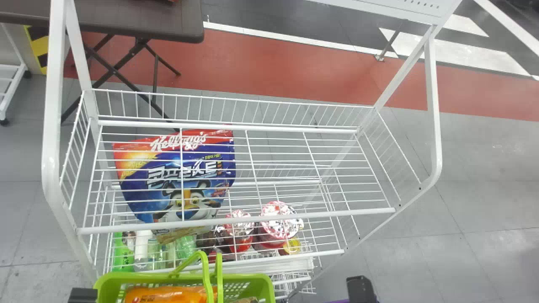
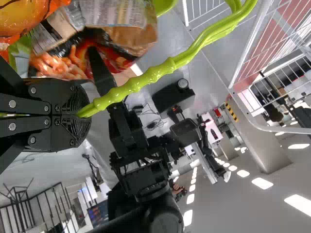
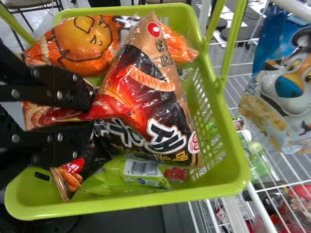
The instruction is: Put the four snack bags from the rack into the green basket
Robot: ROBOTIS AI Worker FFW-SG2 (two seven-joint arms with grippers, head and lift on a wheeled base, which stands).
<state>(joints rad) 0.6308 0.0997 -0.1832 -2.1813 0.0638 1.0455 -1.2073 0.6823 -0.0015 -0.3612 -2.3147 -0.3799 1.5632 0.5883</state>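
A right black two-fingered gripper [image 3: 93, 119] appears to be letting go of a glossy black, red and brown plastic snack bag [image 3: 150, 92] inside a lime-green perforated plastic basket [image 3: 235, 141], in front of a white wire rack [image 1: 358, 212]. The packet lies straight ahead of the jaws, its long axis seeming to run from between the fingers toward the basket's rack-side wall, its brown sealed end close to that wall. The right arm is the nearer and the one to finish the job. The left black gripper [image 2: 80, 115] is clenched on the basket's slender green plastic handle [image 2: 155, 73].

Within the basket lie an orange plastic snack bag with a round printed face [image 3: 92, 43], on one side of that packet, and a light-green plastic snack bag [image 3: 141, 174], on the other. A dark corner poking out under the right gripper may belong to a fourth packet, though the overlap makes that hard to confirm. The task looks close to done. What the next move calls for, in all likelihood, is a withdrawal of the right gripper from the basket.
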